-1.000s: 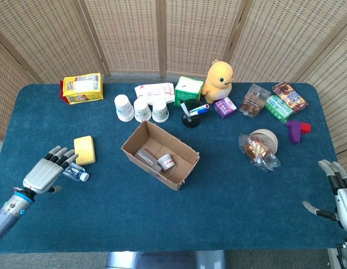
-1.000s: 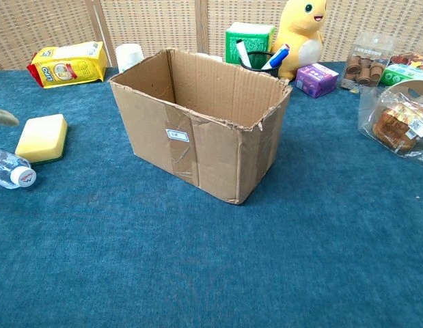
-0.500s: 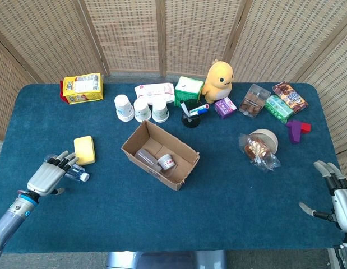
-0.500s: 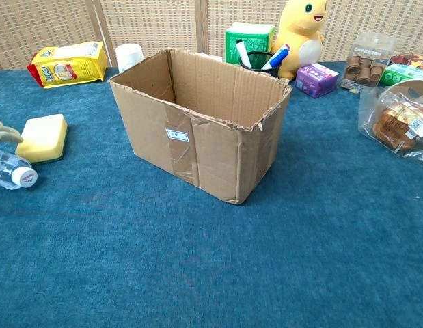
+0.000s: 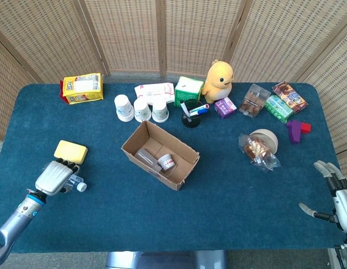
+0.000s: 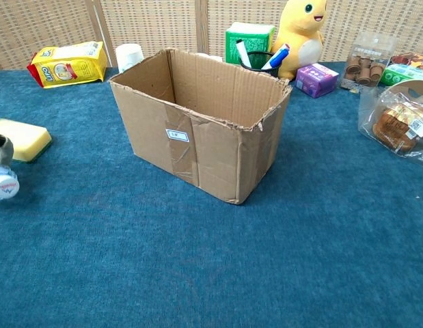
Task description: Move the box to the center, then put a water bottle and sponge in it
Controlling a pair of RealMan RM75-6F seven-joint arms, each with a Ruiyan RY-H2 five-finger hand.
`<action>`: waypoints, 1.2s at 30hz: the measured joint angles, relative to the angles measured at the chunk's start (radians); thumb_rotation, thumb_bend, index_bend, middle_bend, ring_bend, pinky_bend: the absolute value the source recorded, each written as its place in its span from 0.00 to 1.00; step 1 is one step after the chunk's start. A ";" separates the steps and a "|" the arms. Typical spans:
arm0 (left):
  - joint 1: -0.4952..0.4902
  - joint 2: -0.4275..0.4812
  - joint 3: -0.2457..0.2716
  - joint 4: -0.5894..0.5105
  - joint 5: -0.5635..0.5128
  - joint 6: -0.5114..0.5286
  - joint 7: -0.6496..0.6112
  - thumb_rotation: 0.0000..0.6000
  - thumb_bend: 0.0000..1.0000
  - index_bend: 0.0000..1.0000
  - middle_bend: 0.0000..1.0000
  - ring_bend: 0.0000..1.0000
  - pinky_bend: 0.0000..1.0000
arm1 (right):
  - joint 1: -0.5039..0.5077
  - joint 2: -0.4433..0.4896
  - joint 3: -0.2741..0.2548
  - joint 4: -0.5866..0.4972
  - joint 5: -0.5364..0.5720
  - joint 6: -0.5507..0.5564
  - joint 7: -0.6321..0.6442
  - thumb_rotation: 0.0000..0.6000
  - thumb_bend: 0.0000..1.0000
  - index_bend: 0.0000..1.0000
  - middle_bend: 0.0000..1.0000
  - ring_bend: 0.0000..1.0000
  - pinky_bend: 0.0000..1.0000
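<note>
Left hand (image 5: 54, 178) curled over the clear plastic water bottle (image 5: 78, 185); right hand (image 5: 336, 196) spread, empty.
Risk: the partly covered bottle may roll free, nudging the adjacent yellow sponge (image 5: 70, 151).

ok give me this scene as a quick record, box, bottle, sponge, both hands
box: cardboard box, open top, upright near the table's middle
box contents: a clear bottle already lying inside
water bottle: water bottle on its side at the left, white cap showing
sponge: yellow sponge on the cloth just beyond the bottle, outside the box
left hand: left hand fingers curled over the bottle
right hand: right hand at the right table edge, fingers apart, holding nothing
</note>
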State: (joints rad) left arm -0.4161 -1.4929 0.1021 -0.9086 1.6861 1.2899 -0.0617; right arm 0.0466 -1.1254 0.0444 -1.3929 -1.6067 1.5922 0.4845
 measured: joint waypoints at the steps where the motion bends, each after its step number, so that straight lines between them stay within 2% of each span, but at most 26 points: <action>1: 0.001 0.005 -0.002 -0.004 0.003 0.014 -0.009 1.00 0.09 0.59 0.69 0.51 0.64 | 0.000 0.000 0.000 0.000 0.000 0.000 0.001 1.00 0.00 0.10 0.03 0.07 0.17; 8: -0.006 0.085 -0.056 -0.105 0.007 0.131 -0.060 1.00 0.09 0.59 0.69 0.52 0.64 | 0.001 0.004 -0.002 -0.007 0.002 -0.003 0.004 1.00 0.00 0.10 0.03 0.07 0.17; 14: -0.043 0.199 -0.132 -0.318 0.010 0.184 -0.046 1.00 0.09 0.59 0.69 0.52 0.64 | 0.002 0.006 -0.002 -0.009 0.006 -0.006 0.009 1.00 0.00 0.10 0.03 0.07 0.17; 19: -0.089 0.274 -0.192 -0.529 0.009 0.181 0.010 1.00 0.09 0.59 0.68 0.52 0.64 | 0.003 0.009 -0.002 -0.011 0.005 -0.005 0.015 1.00 0.00 0.10 0.03 0.07 0.17; 23: -0.142 0.320 -0.252 -0.698 0.002 0.148 0.106 1.00 0.09 0.59 0.68 0.52 0.64 | 0.001 0.011 0.000 -0.010 0.010 -0.004 0.022 1.00 0.00 0.10 0.03 0.07 0.17; 28: -0.223 0.325 -0.315 -0.830 -0.031 0.054 0.277 1.00 0.09 0.59 0.67 0.52 0.64 | 0.003 0.010 0.005 -0.001 0.017 -0.005 0.039 1.00 0.00 0.10 0.03 0.07 0.17; 32: -0.296 0.289 -0.355 -0.897 -0.100 -0.046 0.433 1.00 0.08 0.58 0.66 0.51 0.64 | 0.003 0.008 0.003 0.000 0.013 -0.003 0.041 1.00 0.00 0.10 0.03 0.07 0.17; 36: -0.362 0.201 -0.380 -0.919 -0.191 -0.123 0.561 1.00 0.08 0.57 0.65 0.50 0.64 | 0.002 0.009 0.003 0.000 0.013 -0.001 0.045 1.00 0.00 0.10 0.03 0.07 0.17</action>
State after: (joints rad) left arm -0.7784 -1.2916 -0.2778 -1.8272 1.4952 1.1669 0.4998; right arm 0.0490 -1.1168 0.0478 -1.3930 -1.5938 1.5908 0.5299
